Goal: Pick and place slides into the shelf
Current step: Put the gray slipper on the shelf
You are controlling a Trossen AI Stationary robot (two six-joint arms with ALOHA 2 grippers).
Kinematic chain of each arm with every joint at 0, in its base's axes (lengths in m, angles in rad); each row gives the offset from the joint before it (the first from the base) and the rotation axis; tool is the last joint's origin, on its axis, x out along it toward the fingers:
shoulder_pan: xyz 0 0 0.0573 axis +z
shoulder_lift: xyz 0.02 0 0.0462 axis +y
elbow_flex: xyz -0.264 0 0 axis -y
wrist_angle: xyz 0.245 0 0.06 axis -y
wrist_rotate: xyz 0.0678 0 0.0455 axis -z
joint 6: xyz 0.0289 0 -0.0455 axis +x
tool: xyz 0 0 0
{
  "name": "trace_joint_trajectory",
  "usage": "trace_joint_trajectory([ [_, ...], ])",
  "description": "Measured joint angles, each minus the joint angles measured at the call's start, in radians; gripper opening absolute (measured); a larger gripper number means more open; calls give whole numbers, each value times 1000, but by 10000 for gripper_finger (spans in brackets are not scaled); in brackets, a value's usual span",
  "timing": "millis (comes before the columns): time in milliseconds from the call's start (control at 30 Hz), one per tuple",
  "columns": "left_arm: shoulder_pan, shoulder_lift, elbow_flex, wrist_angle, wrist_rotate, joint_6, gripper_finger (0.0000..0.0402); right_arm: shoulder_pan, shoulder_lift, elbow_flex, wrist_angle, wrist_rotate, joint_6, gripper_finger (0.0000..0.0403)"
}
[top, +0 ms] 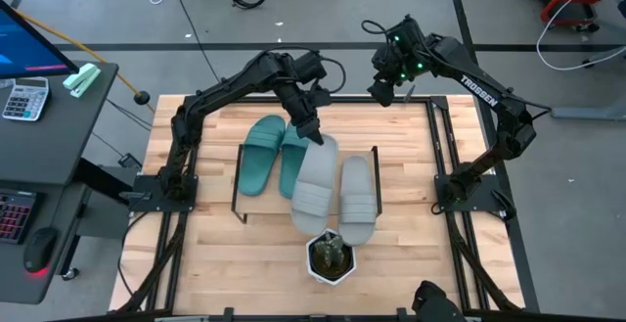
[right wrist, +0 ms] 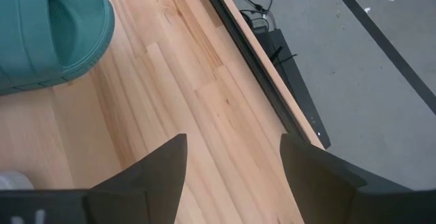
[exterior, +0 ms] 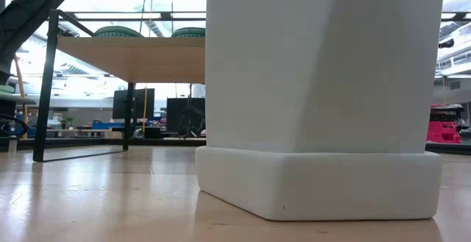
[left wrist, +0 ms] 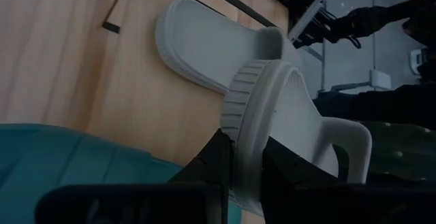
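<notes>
Two teal slides (top: 262, 154) (top: 291, 158) lie side by side on the shelf (top: 238, 180), a wood board on thin black legs. They also show on its top in the low view (exterior: 118, 31). One grey slide (top: 357, 200) lies flat on the board's right part. My left gripper (top: 313, 131) is shut on the other grey slide (top: 315, 187), between the teal pair and the flat grey one. My right gripper (top: 391, 85) hovers open over the table's far edge, touching nothing; its fingers (right wrist: 153, 173) show above bare wood. My left gripper pinches the grey slide's rim at its far end (left wrist: 238, 115) between both fingers (left wrist: 212, 161), coming from above and slanting from the table's far side. The slide is footbed up in the hold and stretches toward the near side. Whether its near end rests on the board I cannot tell.
A white pot (top: 331, 256) with a green plant stands on the table just near of the shelf and fills most of the low view (exterior: 316, 87). The table's far edge with a black rail (right wrist: 272, 94) lies under my right gripper. A desk with a calculator stands left.
</notes>
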Motion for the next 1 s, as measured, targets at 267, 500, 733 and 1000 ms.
trace_joint_trajectory([
  [267,2,25,-1,-12,-7,9,50,0,0,0,0,0,1,242],
  [500,1,50,0,-7,16,26,50,0,0,0,0,0,2,242],
  [733,-4,79,0,-9,11,26,50,0,0,0,0,0,2,242],
  [1000,-12,83,0,-8,11,26,50,0,0,0,0,0,3,242],
])
